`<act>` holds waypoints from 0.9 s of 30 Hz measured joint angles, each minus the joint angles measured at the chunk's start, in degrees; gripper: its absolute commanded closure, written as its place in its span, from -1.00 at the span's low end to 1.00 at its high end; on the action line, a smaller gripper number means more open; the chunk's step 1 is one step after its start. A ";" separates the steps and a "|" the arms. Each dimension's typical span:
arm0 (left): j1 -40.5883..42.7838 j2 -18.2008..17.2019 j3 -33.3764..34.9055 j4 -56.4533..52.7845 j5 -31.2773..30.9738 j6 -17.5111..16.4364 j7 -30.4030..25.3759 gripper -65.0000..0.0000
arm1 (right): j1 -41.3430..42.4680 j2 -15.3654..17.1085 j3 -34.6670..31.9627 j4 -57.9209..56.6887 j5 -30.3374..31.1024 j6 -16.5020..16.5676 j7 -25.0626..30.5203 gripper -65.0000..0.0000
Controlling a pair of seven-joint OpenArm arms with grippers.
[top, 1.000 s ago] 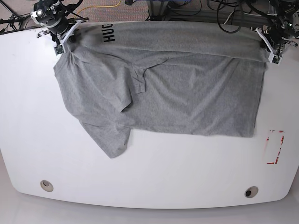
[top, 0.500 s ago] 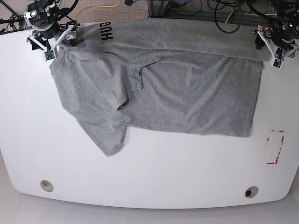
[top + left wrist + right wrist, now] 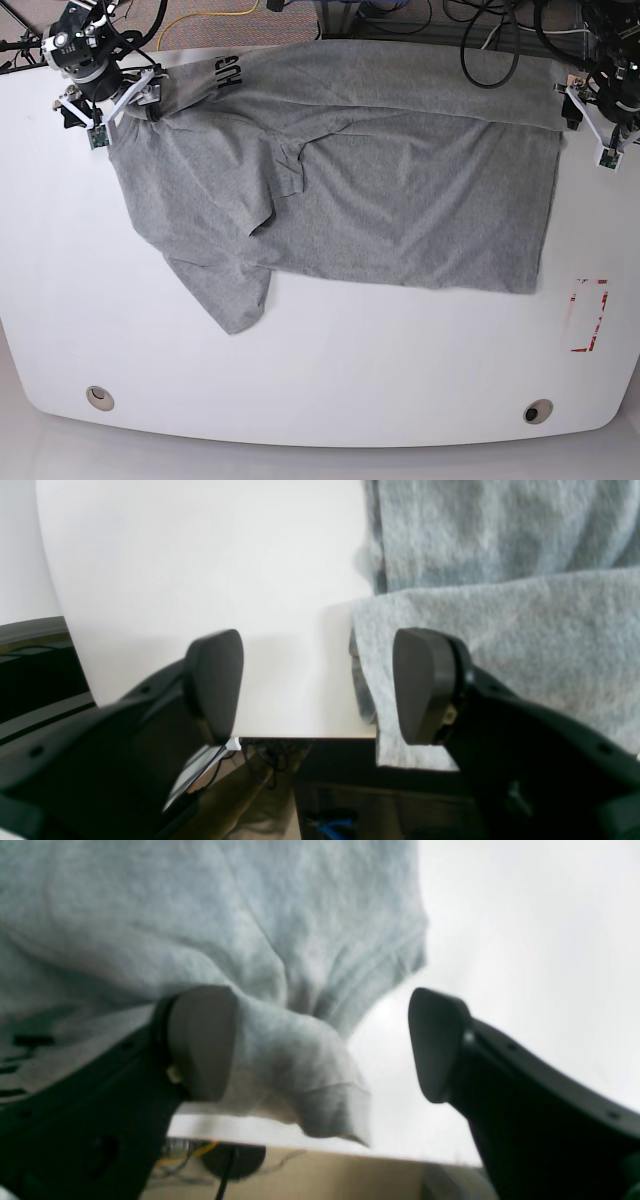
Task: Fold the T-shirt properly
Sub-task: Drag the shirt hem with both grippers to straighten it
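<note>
1. T-shirt [image 3: 380, 190] lies spread over the far half of the table [image 3: 330, 380], its top folded over along the 12 o'clock edge, black lettering showing near 11 o'clock, one sleeve [image 3: 230, 290] trailing toward 7 o'clock.
2. Left gripper [image 3: 598, 118] sits at 2 o'clock, jaws spread, nothing pinched; in its wrist view the cloth corner [image 3: 400, 680] lies just beside one pad [image 3: 417, 685].
3. Right gripper [image 3: 105, 92] sits at 10 o'clock, jaws spread too; a bunched fold [image 3: 300, 1080] rests against one pad [image 3: 200, 1040] but isn't clamped.
4. Risk: the shirt overhangs the far edge in the left wrist view. Any drag toward 12 o'clock could pull more of it off the table.
5. Risk: the right pad touching cloth could snag and tug that corner when the arm moves, undoing the fold line.
6. Risk: the sleeve and the crease [image 3: 290, 170] near the middle are untidy, so the next fold likely traps wrinkles.
7. Room: plenty of bare table from 4 through 8 o'clock; tight at 12. Red-marked tag [image 3: 588, 315] at 4 o'clock, well apart from cloth.
</note>
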 measured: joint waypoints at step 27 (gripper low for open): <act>-3.06 0.20 0.96 -0.15 0.59 0.00 0.09 -0.31 | 5.55 0.79 -0.09 -0.13 5.66 -0.07 -5.88 -0.57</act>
